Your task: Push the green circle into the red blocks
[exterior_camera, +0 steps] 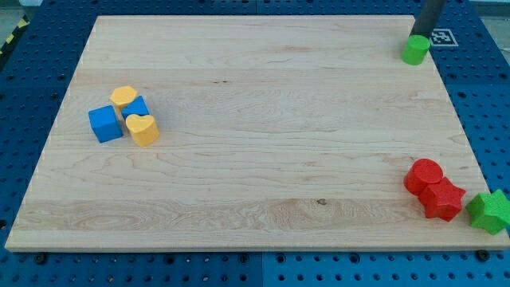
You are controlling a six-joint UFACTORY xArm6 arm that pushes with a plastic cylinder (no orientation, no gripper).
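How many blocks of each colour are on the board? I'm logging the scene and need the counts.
Green: 2, the green circle and the green star
Red: 2, the red blocks
Blue: 2, the blue blocks
Yellow: 2, the yellow blocks
Total: 8

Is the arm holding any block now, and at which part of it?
Nothing is held. My tip only touches the top edge of the green circle, at the view's top right.
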